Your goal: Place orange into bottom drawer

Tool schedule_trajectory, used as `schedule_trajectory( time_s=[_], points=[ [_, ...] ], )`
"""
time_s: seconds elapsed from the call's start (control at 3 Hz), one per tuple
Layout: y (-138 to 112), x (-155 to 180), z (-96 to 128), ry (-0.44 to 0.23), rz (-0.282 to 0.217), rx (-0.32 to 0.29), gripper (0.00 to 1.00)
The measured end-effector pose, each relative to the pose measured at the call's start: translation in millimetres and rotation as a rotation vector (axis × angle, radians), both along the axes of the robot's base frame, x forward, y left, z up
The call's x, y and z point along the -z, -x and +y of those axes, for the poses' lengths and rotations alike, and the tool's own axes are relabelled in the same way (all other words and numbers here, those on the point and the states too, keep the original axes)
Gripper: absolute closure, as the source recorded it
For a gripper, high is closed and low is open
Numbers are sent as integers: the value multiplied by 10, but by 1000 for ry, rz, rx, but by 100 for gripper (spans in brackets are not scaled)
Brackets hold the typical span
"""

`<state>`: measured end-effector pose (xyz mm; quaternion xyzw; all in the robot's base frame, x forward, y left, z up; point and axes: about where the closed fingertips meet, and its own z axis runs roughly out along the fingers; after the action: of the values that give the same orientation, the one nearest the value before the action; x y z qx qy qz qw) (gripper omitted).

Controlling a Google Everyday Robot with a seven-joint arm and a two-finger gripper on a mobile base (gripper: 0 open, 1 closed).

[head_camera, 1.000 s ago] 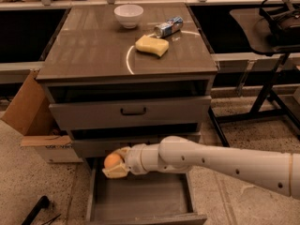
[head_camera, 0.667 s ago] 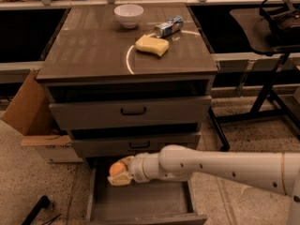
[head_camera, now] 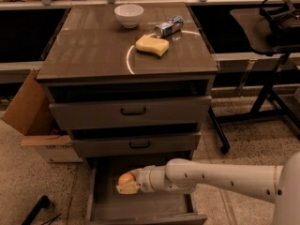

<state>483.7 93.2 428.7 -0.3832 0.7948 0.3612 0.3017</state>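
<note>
The bottom drawer (head_camera: 140,209) of the grey-brown cabinet is pulled open, its flat grey floor showing. My gripper (head_camera: 125,183) reaches in from the right on a white arm and is down inside the drawer near its left side. It is shut on the orange (head_camera: 125,178), a small round orange fruit between the fingers, held just above the drawer floor.
Two upper drawers with dark handles (head_camera: 133,111) are shut. On the cabinet top stand a white bowl (head_camera: 129,15), a yellow sponge (head_camera: 152,45) and a lying can (head_camera: 168,27). A cardboard box (head_camera: 33,121) sits left of the cabinet; a dark stand (head_camera: 262,102) is to the right.
My gripper has moved down and slightly right with the orange, from the drawer's front opening level to low inside the bottom drawer.
</note>
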Motion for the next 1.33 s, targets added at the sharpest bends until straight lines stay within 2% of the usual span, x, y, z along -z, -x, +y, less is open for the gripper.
schedule_trajectory(
  time_s=[0.33,1.0,1.33],
  points=[
    [24,397,-24,3,82,17,100],
    [-16,562,-31,23,94,28,100],
    [-174,855,-101,73,62,46,100]
  ],
)
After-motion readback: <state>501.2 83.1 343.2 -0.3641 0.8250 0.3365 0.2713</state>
